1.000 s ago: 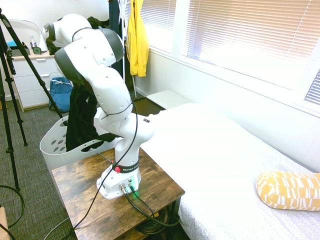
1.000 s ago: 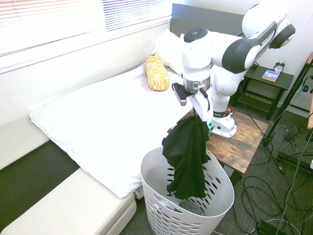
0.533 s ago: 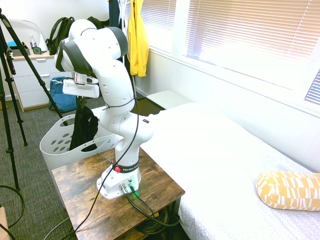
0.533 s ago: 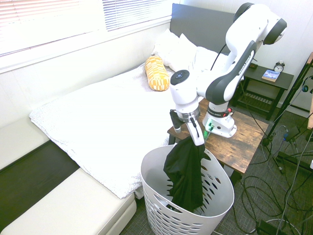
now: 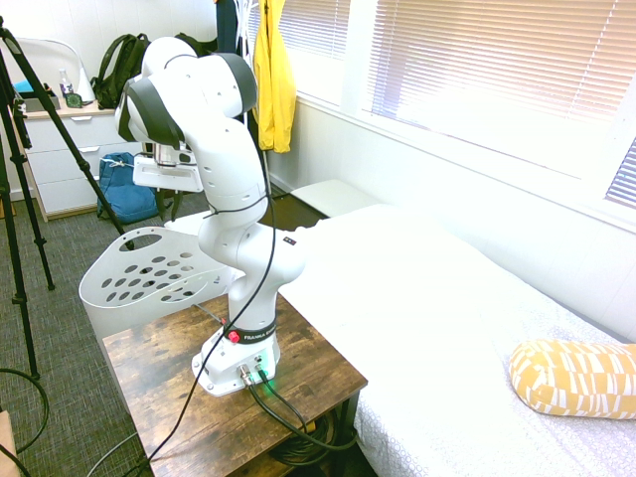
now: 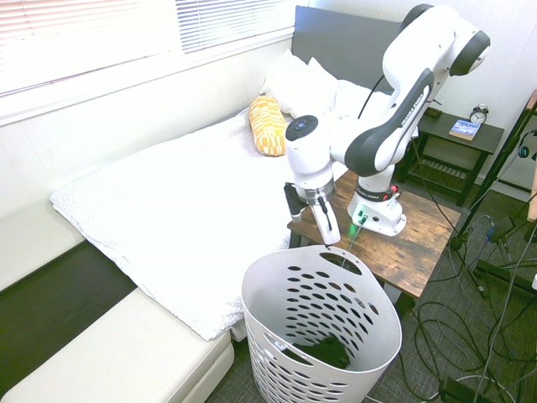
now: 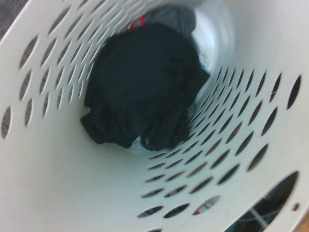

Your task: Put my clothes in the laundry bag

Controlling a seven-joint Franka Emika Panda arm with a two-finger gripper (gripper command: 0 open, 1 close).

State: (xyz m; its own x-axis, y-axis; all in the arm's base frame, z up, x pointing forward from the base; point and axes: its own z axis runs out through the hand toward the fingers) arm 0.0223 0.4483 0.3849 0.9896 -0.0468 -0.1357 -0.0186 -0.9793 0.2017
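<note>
Black clothes (image 7: 142, 87) lie in a crumpled heap on the floor of the laundry bag (image 6: 382, 323), seen plainly in the wrist view and as a dark patch low inside the white basket in the second exterior view (image 6: 323, 353). Some grey and red fabric shows beside the heap, at the basket's bottom. The hand (image 6: 323, 228) hangs above the basket's rim, on the side nearest the bench (image 6: 411, 243), fingers pointing down and spread apart with nothing between them. Key relation: the garment is straight below the hand, down the basket's own axis, and well apart from the fingertips; the wrist camera looks right down the basket's length, with the perforated walls ringing the heap on all sides. The heap has no clear long axis; it is a rough lump, slightly elongated along the basket's floor. In the first exterior view the basket (image 5: 149, 273) shows only its holed wall and cut-out handle, and the hand is plainly visible beside the arm. Judgement: the deposit looks complete, nothing drapes over the rim, so what remains is a clean lift straight up, away from the rim, without catching the basket's edge.
</note>
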